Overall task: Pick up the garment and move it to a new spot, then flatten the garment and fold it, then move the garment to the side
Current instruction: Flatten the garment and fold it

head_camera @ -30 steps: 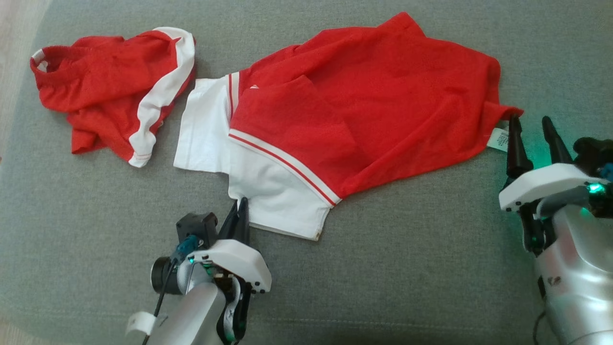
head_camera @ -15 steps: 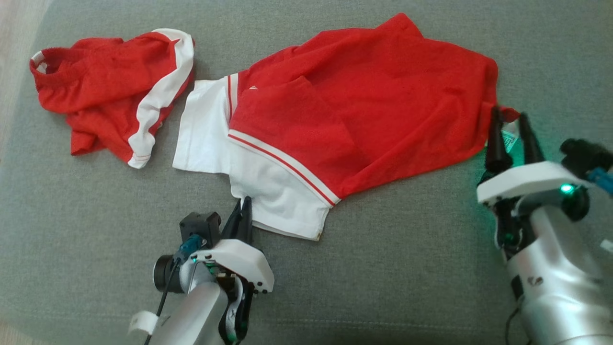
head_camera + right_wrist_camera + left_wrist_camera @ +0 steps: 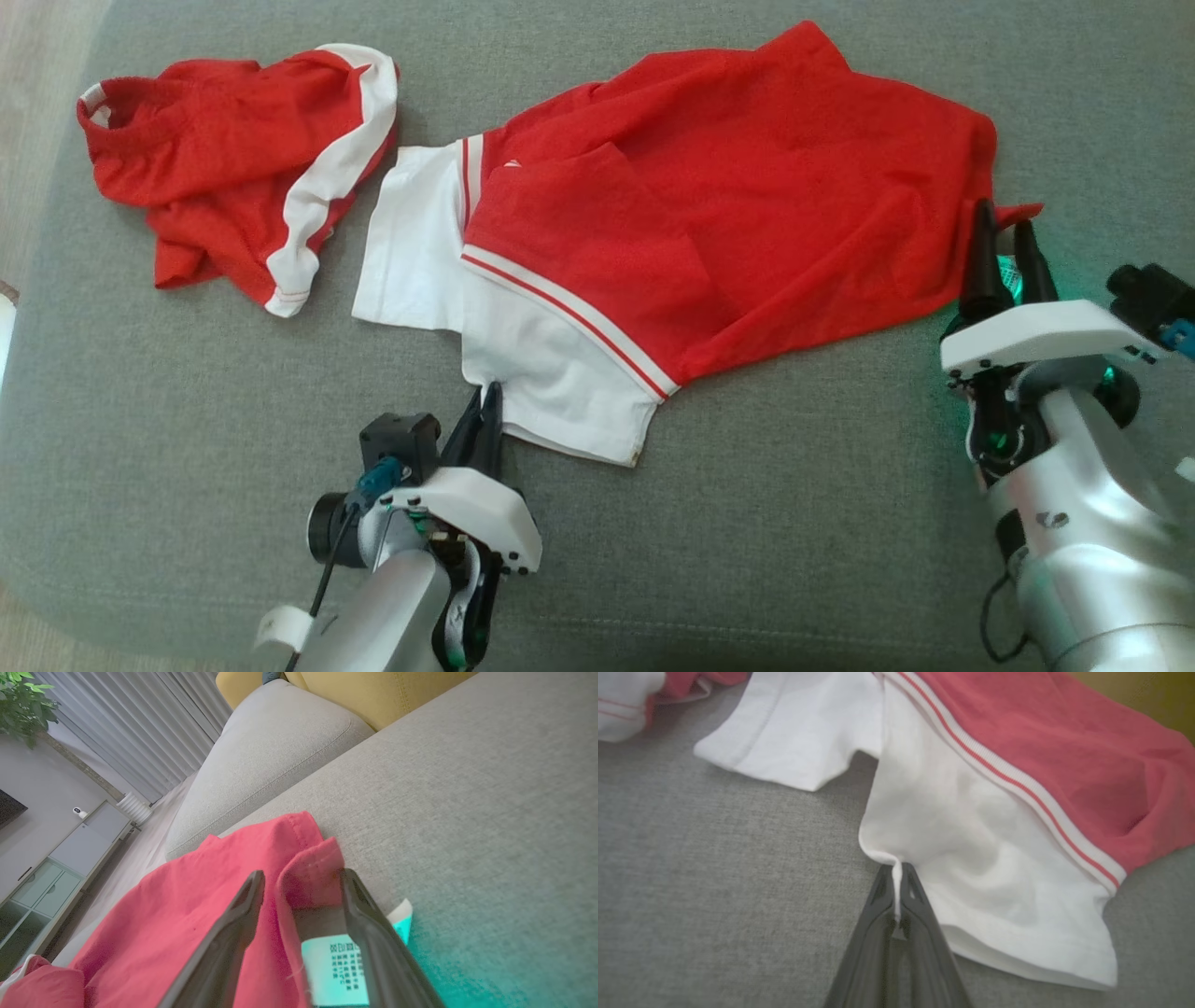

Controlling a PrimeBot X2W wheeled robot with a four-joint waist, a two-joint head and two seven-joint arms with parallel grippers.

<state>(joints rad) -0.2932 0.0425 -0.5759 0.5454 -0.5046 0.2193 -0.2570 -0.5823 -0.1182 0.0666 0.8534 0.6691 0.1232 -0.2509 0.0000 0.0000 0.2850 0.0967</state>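
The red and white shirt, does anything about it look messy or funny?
Yes. The shirt lies crooked and rumpled on the grey cushion, with a red flap folded across its middle. Its care label pokes out at the corner between the open fingers of the right gripper.

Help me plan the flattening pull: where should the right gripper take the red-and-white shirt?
The red hem corner beside the care label, approached from the shirt's right end: it sticks up off the sofa, and the open right gripper straddles it, opposite the left gripper's pinch.
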